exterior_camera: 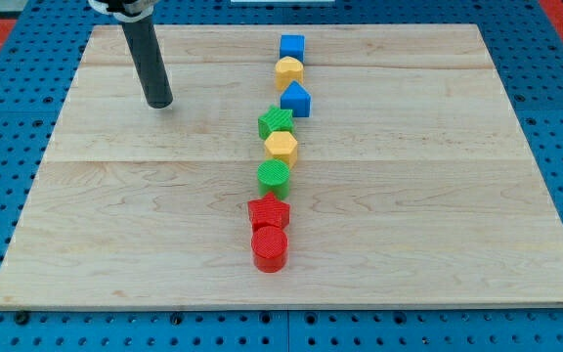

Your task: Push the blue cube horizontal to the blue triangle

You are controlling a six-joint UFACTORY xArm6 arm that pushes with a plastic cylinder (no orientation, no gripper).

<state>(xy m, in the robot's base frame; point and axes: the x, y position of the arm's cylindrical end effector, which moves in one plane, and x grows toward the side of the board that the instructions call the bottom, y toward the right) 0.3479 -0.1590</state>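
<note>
The blue cube (292, 46) sits at the view's top, at the head of a column of blocks. Just below it is a yellow round block (288, 71), then the blue triangle (296, 100). My tip (160, 103) rests on the board at the view's upper left, well to the left of the blue triangle and roughly level with it. It touches no block.
The column goes on downward: a green star (276, 123), a yellow hexagon (281, 147), a green cylinder (274, 177), a red star (269, 211) and a red cylinder (270, 248). The wooden board (438, 196) lies on a blue pegboard.
</note>
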